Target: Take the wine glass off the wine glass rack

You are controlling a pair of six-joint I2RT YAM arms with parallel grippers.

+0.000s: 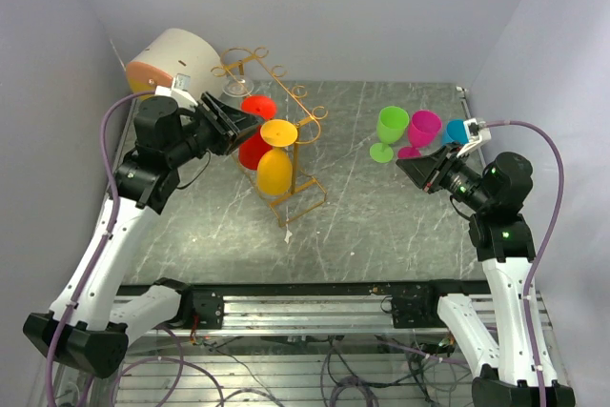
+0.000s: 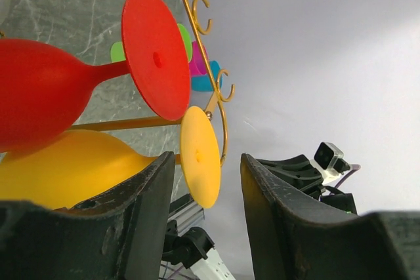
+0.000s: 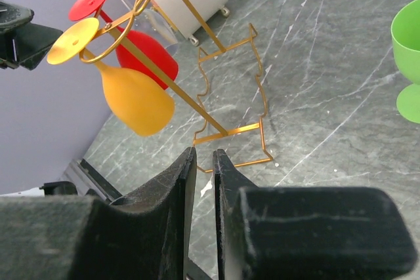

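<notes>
The gold wire wine glass rack (image 1: pixel 307 199) stands left of centre. A red wine glass (image 1: pixel 254 150) and a yellow wine glass (image 1: pixel 274 171) hang from it bowl-down, their round bases resting on the rails. My left gripper (image 1: pixel 254 126) is open beside the rack at rail height. In the left wrist view the left gripper (image 2: pixel 207 157) holds nothing; the yellow glass (image 2: pixel 65 165) has its base just beyond the fingertips, and the red glass (image 2: pixel 39 93) hangs above. My right gripper (image 1: pixel 402 165) is far from the rack; in its wrist view the right gripper (image 3: pixel 205 152) stands slightly open and empty.
A round white-and-orange box (image 1: pixel 176 62) sits behind the rack at the back left. A clear glass (image 1: pixel 238 88) hangs at the rack's far end. Green (image 1: pixel 391 126), magenta (image 1: pixel 423 128) and blue (image 1: pixel 456 131) glasses stand on the table by the right gripper. Walls close in on both sides.
</notes>
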